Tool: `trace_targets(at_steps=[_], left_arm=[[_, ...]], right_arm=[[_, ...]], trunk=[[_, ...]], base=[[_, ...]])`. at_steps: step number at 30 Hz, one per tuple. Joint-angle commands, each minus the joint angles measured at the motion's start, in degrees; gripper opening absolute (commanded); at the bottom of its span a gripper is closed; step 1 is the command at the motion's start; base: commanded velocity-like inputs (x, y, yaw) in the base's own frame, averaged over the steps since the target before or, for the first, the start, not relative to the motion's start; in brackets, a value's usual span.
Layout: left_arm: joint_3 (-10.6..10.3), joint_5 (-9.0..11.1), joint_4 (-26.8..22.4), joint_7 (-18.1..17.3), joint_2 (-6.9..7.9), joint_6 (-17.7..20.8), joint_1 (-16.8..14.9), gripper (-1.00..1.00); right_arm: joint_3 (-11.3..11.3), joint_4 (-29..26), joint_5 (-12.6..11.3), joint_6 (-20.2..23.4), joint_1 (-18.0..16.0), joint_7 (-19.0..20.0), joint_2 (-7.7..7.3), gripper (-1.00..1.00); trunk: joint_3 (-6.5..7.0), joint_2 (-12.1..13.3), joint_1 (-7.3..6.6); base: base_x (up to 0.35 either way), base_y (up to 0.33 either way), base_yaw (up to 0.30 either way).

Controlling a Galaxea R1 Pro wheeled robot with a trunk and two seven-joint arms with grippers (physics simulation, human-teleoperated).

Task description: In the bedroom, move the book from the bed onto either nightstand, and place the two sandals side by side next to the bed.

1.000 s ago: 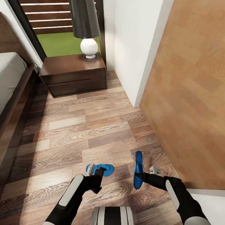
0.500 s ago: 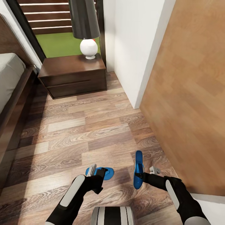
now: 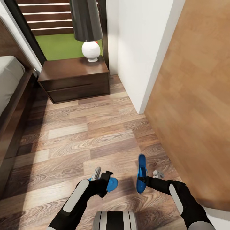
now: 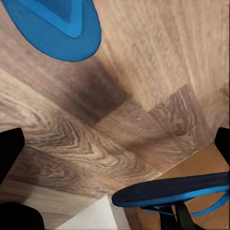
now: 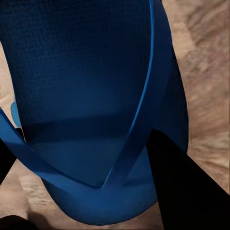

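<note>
One blue sandal (image 3: 112, 184) lies flat on the plank floor, partly behind my left gripper (image 3: 103, 175). In the left wrist view that sandal (image 4: 52, 24) is beyond the wide-apart dark fingers (image 4: 9, 153), so the gripper is open and empty. My right gripper (image 3: 144, 179) is shut on the second sandal (image 3: 140, 172), held on edge above the floor. Its sole and strap (image 5: 96, 96) sit against a dark finger (image 5: 177, 187). The nightstand (image 3: 75, 80) stands ahead by the bed (image 3: 9, 73). The book is out of view.
A white-based lamp (image 3: 90, 51) with a dark shade stands on the nightstand. A white wall corner (image 3: 140, 48) and a tan wooden panel (image 3: 198, 95) close off the right side. Open plank floor (image 3: 80, 134) runs between bed and wall.
The view has shifted a little, so the floor things sit lower in it. My left gripper has turned and now covers more of the floor sandal. The right gripper holds its sandal as before.
</note>
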Motion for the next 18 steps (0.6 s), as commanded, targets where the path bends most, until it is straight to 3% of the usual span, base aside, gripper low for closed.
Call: trace_targets(at_steps=[1,18], left_arm=[[0.0,0.2,0.0,-0.2,0.03,0.1,0.0,1.0],[0.4,0.1,0.4,-0.5,-0.06,-0.5,0.0,1.0]], right_arm=[[-0.1,0.0,-0.3,0.4,0.0,0.1,0.01,-1.0],[-0.1,-0.1,-0.3,0.4,0.0,0.1,0.01,-1.0]], trunk=[[-0.04,0.0,0.02],[-0.04,0.0,0.02]], base=[[0.202,0.103,0.0],[0.017,0.008,0.0]])
